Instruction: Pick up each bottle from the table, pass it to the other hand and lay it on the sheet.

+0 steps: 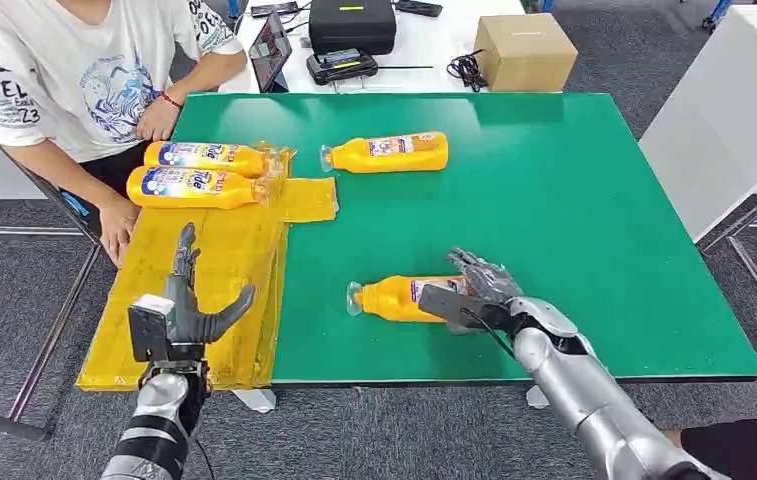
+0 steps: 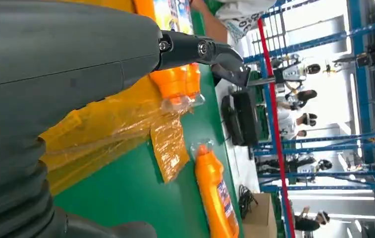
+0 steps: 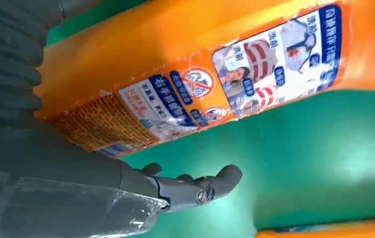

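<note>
1. Head view: right hand (image 1: pixel 476 290) rests over the near bottle (image 1: pixel 399 298) on the green table (image 1: pixel 574 220); whether it grips, I cannot tell.
2. Left hand (image 1: pixel 189 300), fingers spread and holding nothing, hovers over the yellow sheet (image 1: pixel 224 290); two bottles (image 1: pixel 199 172) lie beyond it.

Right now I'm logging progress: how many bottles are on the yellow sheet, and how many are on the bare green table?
Bottles on the sheet: 2
Bottles on the green table: 2
Total: 4
</note>
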You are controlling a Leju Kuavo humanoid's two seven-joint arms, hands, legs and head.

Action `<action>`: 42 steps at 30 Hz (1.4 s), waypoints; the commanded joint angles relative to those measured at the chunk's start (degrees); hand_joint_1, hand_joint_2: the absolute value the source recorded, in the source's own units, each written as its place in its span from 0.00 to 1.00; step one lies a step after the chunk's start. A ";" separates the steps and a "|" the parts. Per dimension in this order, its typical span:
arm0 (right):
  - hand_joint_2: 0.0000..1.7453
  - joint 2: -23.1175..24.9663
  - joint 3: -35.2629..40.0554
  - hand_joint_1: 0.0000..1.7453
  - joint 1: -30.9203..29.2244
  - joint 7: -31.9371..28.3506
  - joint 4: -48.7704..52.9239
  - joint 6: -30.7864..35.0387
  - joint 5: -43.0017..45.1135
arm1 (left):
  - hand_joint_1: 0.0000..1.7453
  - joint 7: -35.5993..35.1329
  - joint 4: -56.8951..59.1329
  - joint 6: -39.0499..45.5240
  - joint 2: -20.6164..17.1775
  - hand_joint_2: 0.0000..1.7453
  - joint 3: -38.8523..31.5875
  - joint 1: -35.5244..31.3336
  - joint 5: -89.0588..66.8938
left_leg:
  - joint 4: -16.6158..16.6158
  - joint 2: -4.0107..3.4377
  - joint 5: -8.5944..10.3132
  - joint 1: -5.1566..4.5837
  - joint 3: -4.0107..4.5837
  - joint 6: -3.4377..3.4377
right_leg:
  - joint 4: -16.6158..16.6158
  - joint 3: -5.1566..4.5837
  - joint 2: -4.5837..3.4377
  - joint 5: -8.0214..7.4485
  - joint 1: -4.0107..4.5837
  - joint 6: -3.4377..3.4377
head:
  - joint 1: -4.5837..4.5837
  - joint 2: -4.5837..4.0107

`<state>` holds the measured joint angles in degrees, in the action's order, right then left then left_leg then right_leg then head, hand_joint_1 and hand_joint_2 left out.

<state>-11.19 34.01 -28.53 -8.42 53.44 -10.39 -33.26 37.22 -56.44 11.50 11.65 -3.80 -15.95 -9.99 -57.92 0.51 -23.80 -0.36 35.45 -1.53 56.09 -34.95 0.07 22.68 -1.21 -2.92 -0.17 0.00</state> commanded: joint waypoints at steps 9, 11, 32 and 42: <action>1.00 -4.80 19.55 1.00 -13.34 1.15 -11.19 -12.61 5.84 | 0.00 0.01 8.51 -0.47 0.57 1.00 1.90 -4.82 3.23 | -0.02 0.05 -0.08 0.08 -0.26 0.08 | -0.05 0.32 0.07 0.08 0.09 0.12 | -0.02 0.00; 1.00 -5.70 20.68 1.00 -14.01 1.64 -10.22 -13.45 7.52 | 0.00 0.09 8.75 -0.65 0.72 1.00 2.03 -4.87 3.67 | 0.00 0.07 -0.03 0.03 -0.16 0.05 | -0.03 0.21 0.07 0.04 0.03 0.07 | 0.00 0.00; 1.00 -10.41 27.26 1.00 -16.90 4.15 -4.86 -15.64 13.23 | 0.00 0.33 8.59 -1.37 1.20 1.00 2.35 -4.74 5.23 | -0.06 0.06 -0.06 0.01 -0.14 0.07 | 0.00 0.20 0.05 0.04 0.02 0.07 | -0.02 0.00; 1.00 4.87 -1.13 1.00 9.24 0.86 12.40 25.49 3.53 | 0.00 -1.44 -0.71 -1.25 1.68 1.00 1.22 1.21 4.22 | 0.12 -0.10 -0.11 0.19 -0.35 0.13 | -0.25 0.43 -0.12 0.01 0.21 0.13 | -0.02 0.00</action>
<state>-19.50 55.79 -39.90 -4.41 49.94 -11.16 -21.04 37.68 -51.56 10.78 13.18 -2.45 -18.17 -4.89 -57.96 0.64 -23.78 -0.33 35.44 -1.53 56.09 -34.86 0.14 22.66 -1.18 -2.96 -0.20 0.00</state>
